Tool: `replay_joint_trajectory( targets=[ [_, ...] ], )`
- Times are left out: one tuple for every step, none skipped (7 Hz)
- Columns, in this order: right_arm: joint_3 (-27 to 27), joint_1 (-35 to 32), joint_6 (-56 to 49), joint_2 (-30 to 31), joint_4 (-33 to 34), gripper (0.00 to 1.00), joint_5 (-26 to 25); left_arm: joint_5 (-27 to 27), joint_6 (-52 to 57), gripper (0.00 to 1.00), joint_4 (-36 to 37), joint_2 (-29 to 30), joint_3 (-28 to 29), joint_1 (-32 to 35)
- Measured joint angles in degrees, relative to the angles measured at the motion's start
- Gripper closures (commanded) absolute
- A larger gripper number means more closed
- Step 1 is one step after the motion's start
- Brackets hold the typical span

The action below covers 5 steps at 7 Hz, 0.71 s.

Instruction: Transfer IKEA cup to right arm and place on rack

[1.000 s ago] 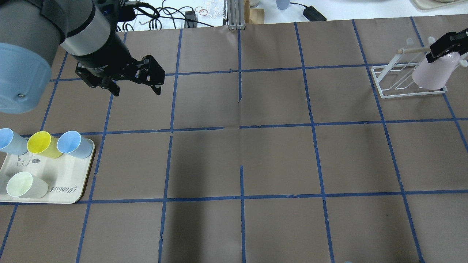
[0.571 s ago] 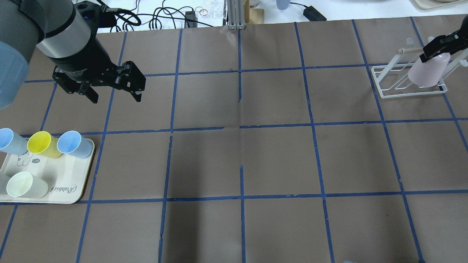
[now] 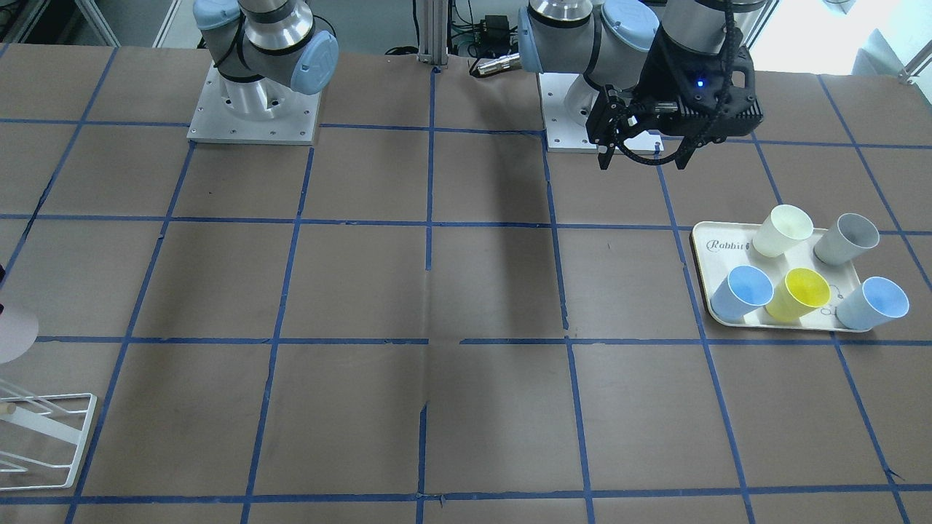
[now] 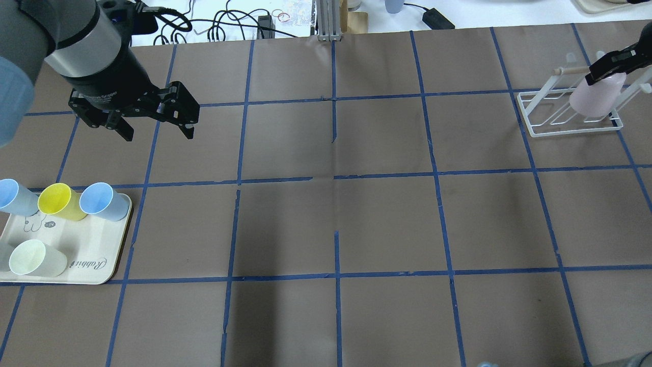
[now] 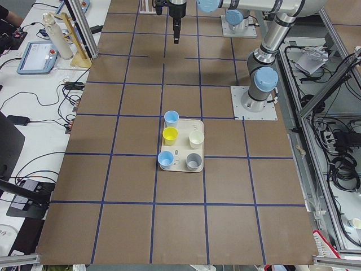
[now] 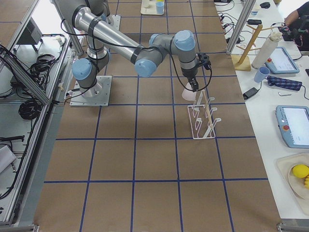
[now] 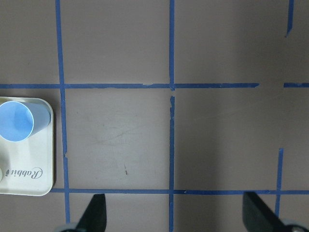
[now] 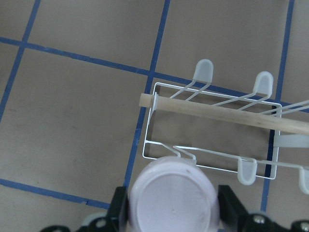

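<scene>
**Brown gridded table (image 4: pixel 387 224): pink cup (image 4: pixel 593 97) now at the rack (image 4: pixel 540 109), handover behind us**

Overhead: in the last second the right gripper (image 4: pixel 603 76) lowered the cup a little, and it stays near the rack's outer end. The left gripper (image 4: pixel 159 133) pulled back toward its own side, fingers spread wide and empty. My read is that only seating and release remain.

Front view: the cup is a pink sliver at the frame edge, above the rack corner. The right gripper is out of frame. The left gripper hangs near its base, well apart from the tray (image 3: pixel 703 240) with five other cups.

Right side view: the cup is upside down at one end of the rack. It is either touching a wire or just clear of it, too small to tell.

Left wrist: both fingertips are far apart with nothing between them, and the tray corner is below.

Right wrist: the fingers are clamped on the cup's sides, and its flat base faces the camera. The cup is pale pink, smooth and tapered, with no handle. It sits on the near side of the wooden bar (image 8: pixel 217 113), by the nearest prongs.
</scene>
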<state>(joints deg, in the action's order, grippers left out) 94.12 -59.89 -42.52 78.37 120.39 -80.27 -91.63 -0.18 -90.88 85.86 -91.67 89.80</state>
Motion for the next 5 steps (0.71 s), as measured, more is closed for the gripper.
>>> replay_joint_trajectory(
  targets=[
    [-0.01, 0.37, -0.27, -0.26, 0.19, 0.88, 0.07, -0.06, 0.00, 0.00, 0.02, 0.12, 0.08, 0.02],
    [-0.04, 0.50, -0.29, -0.70, 0.79, 0.88, 0.16, 0.03, 0.00, 0.00, 0.08, 0.22, 0.24, -0.08],
    [-0.07, 0.54, -0.27, -1.57, 1.99, 0.88, 0.28, 0.22, 0.00, 0.00, 0.09, 0.38, 0.54, -0.20],
    [-0.06, 0.56, -0.21, -2.42, 2.88, 0.88, 0.45, 0.33, 0.00, 0.00, 0.05, 0.40, 0.60, -0.22],
    [-0.03, 0.57, -0.15, -3.04, 3.29, 0.88, 0.81, 0.38, -0.01, 0.00, 0.02, 0.28, 0.37, -0.22]
  ],
)
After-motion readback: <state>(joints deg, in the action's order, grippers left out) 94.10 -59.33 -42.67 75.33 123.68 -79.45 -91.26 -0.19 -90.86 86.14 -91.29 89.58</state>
